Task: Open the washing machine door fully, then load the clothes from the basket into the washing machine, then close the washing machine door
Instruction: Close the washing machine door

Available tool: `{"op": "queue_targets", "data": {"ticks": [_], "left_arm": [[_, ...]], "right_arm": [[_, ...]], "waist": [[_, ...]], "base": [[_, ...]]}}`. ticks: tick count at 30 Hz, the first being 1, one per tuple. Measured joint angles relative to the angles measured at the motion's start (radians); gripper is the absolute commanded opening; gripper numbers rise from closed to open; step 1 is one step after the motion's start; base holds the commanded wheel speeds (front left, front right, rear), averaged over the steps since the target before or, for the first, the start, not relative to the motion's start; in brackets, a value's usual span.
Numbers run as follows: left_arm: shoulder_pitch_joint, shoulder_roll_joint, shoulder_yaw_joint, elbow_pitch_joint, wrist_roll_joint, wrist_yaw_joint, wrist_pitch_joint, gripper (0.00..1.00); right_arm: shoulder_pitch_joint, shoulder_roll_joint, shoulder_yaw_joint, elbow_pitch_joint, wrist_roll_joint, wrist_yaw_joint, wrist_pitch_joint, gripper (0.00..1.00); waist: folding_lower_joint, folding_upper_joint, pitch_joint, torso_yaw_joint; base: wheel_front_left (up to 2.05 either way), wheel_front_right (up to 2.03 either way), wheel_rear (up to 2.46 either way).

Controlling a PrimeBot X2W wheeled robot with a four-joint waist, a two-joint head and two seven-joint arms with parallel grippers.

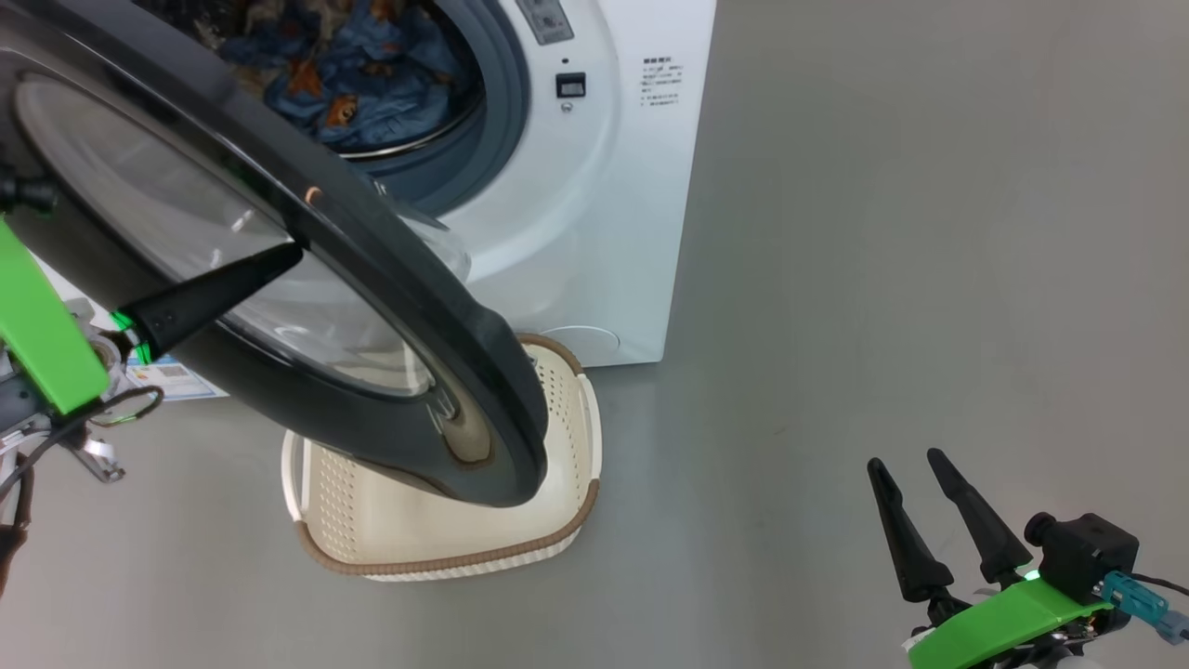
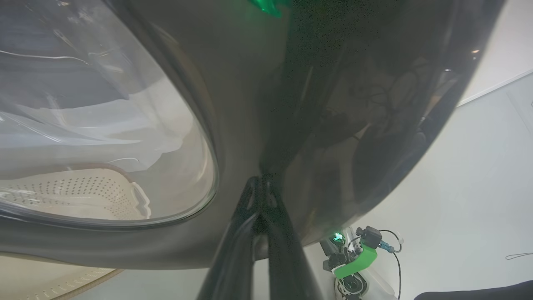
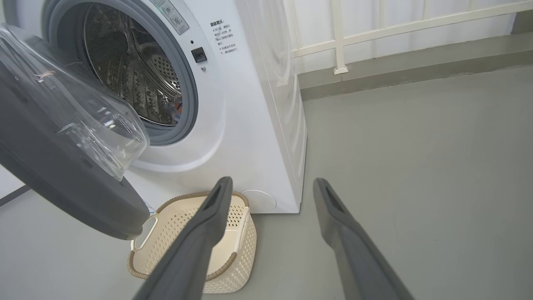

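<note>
- The washing machine stands on the grey floor, its mouth uncovered.
- The washing machine door hangs partway open, swung out and down towards me, its lower edge over the basket.
- The left pincer has its two dark fingers pressed together. The tip rests against the door's outer face, on the glossy black ring just beside the glass.
- The clothes lie inside the steel drum as a blue heap with orange prints, behind the grey-blue gasket.
- The basket sits on the floor right in front of the machine, touching or nearly touching its base, with its solid bottom showing.
- The right pincer is spread wide and hangs low over the floor, well apart from the machine and the basket, fingers pointing towards them.
</note>
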Motion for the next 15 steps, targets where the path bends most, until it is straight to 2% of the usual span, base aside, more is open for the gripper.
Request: {"op": "queue_targets", "data": {"ticks": [7,8,10,11,15], "left_arm": [[0.026,0.015,-0.009,0.002,0.007,0.0,-0.057,0.0],[0.038,0.021,-0.009,0.003,0.007,0.0,-0.068,0.12],[0.064,0.029,-0.013,0.003,0.007,0.0,-0.086,0.85],[0.076,0.031,-0.015,0.004,0.01,0.0,-0.1,1.0],[0.128,0.033,-0.027,0.003,0.028,0.0,-0.158,1.0]], "right_arm": [[-0.004,0.008,-0.01,0.0,0.0,0.0,0.0,1.0],[-0.004,0.008,-0.01,0.0,0.0,0.0,0.0,1.0],[-0.005,0.007,-0.012,0.0,0.0,0.0,0.0,1.0],[-0.005,0.006,-0.012,0.0,0.0,0.0,0.0,1.0],[-0.005,-0.003,-0.014,0.0,0.0,0.0,0.0,1.0]], "waist": [[0.0,0.0,0.004,0.006],[0.0,0.0,0.004,0.01],[0.0,0.0,0.002,0.019],[0.0,0.0,0.001,0.023],[0.0,0.0,-0.006,0.04]], "base": [[0.0,0.0,0.0],[0.0,0.0,0.0],[0.0,0.0,0.0],[0.0,0.0,0.0],[0.0,0.0,0.0]]}}
